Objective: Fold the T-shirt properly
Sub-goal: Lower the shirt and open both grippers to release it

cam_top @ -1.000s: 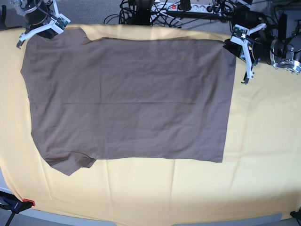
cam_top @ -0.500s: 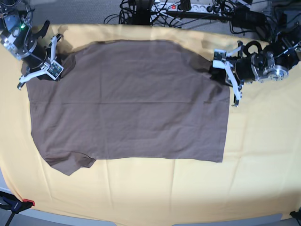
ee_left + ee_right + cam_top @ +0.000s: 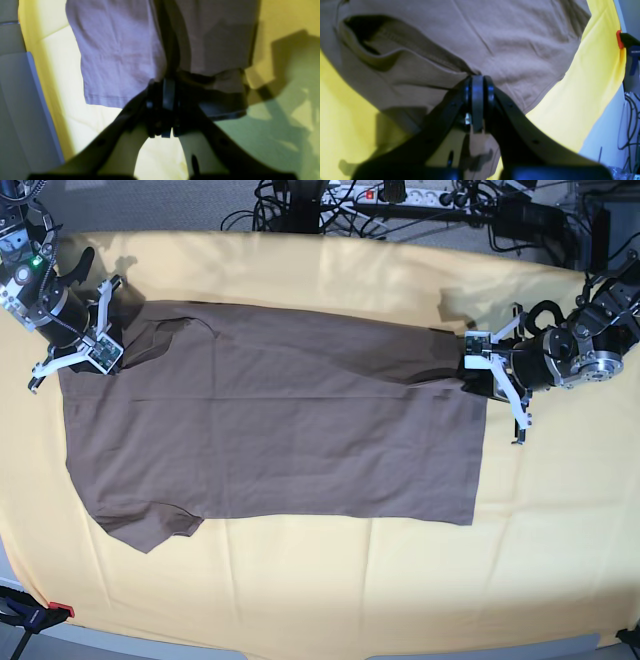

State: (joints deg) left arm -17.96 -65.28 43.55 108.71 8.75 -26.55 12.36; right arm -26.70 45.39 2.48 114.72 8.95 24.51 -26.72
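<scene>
In the base view, the right claw (image 3: 88, 352) sat at the far left of the desk, its jaws pinched together on the shoulder-and-sleeve corner of the T-shirt (image 3: 270, 430). The right wrist view confirmed this: the right claw (image 3: 477, 82) had its two dark pads pressed flat against each other with a bunch of taupe-brown fabric of the T-shirt (image 3: 475, 37) caught between them, and a stitched hem and a folded pocket of cloth lay just above and to the left of the grip.

The T-shirt lay spread across the middle of the pale-yellow cloth (image 3: 320, 590) that covered the desk. Its far edge was drawn toward the near side and rumpled between the two claws, while the near edge and the lower-left sleeve lay flat on the cloth. A red-tipped clamp (image 3: 45, 612) held the cloth at the near-left corner of the desk.

At the right of the base view, the left claw (image 3: 487, 370) gripped the far-right corner of the T-shirt. In the left wrist view, the left claw (image 3: 163, 100) was closed tight on a fold of the T-shirt (image 3: 117, 50), the hem hanging down on either side of it over the yellow cloth (image 3: 275, 125).

A tangle of black cables (image 3: 300, 205) and a white power strip (image 3: 385, 195) lay beyond the far edge of the desk.
</scene>
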